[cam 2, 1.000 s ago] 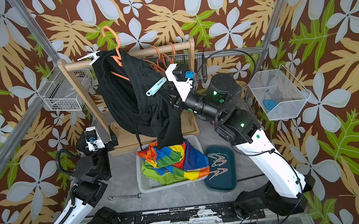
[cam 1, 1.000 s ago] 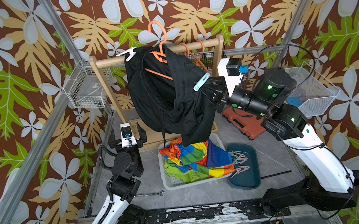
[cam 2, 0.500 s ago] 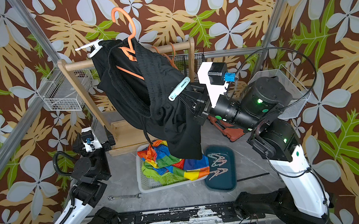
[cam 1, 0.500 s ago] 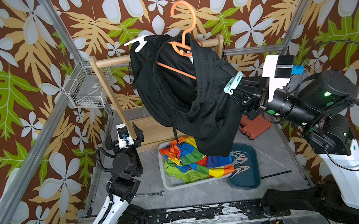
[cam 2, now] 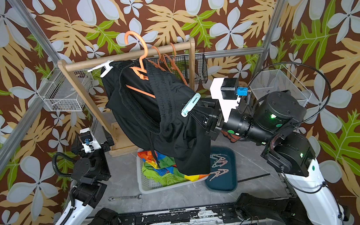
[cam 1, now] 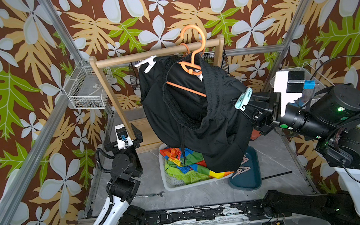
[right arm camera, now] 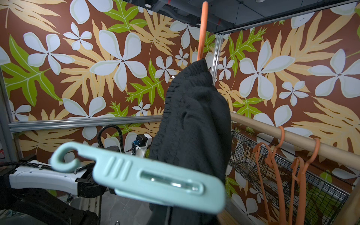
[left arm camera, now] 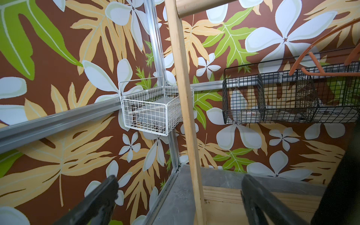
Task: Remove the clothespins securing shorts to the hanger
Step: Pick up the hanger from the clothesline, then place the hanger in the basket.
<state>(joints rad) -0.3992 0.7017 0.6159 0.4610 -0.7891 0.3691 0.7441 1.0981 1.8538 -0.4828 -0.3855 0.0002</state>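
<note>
Floral-papered walls (cam 1: 163, 5) enclose the grey counter (cam 1: 270, 160). Your right claw (cam 1: 242, 104) is clamped on the mint-teal plastic clothespin (cam 1: 244, 99) at the edge of the black shorts (cam 1: 210, 125), which hang slanted toward it from the orange plastic hanger (cam 1: 192, 66). Your left claw (left arm camera: 179, 187) gapes empty beside the wooden rack post (left arm camera: 185, 97). You're carrying the shorts and hanger by the pin, off the rail, I judge: lower them first; the white clothespin (cam 1: 146, 64) at the waistband comes later.

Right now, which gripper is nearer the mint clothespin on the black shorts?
Right. The right gripper is shut on the mint clothespin at the black shorts edge; the left gripper is open, low beside the wooden rack post, on the shorts' far side.
</note>
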